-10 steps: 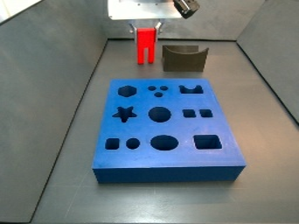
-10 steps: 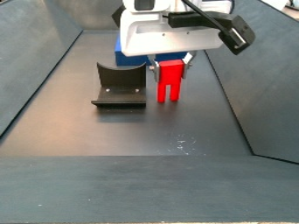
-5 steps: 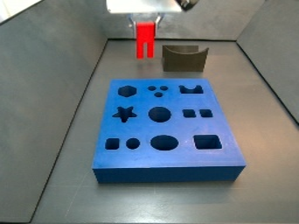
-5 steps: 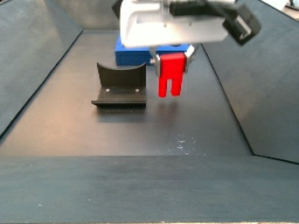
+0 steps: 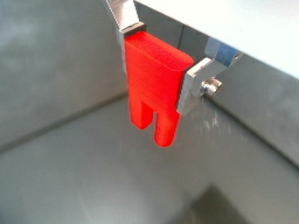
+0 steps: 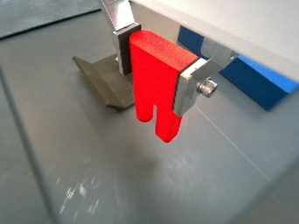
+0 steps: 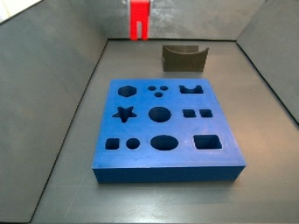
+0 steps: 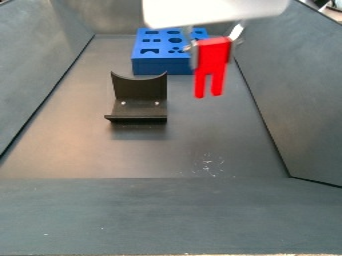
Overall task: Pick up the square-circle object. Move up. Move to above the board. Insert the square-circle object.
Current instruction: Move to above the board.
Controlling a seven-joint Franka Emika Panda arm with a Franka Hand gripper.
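Pincer [image 6: 158,73] plates clamp the small bright red slotted block [image 6: 156,87], hanging clear above the dark desk [image 8: 160,150]. Picking up and lifting look done; carrying and inserting remain. In a side view, the large flat blue board with shaped holes [image 7: 167,131] lies toward 6 o'clock from the block.

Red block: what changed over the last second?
The gripper, shut on the square-circle object throughout, has lifted it straight up: a second ago its legs were at the floor by the fixture, now it hangs clear above. No move toward the board yet. Board and fixture have stayed put.
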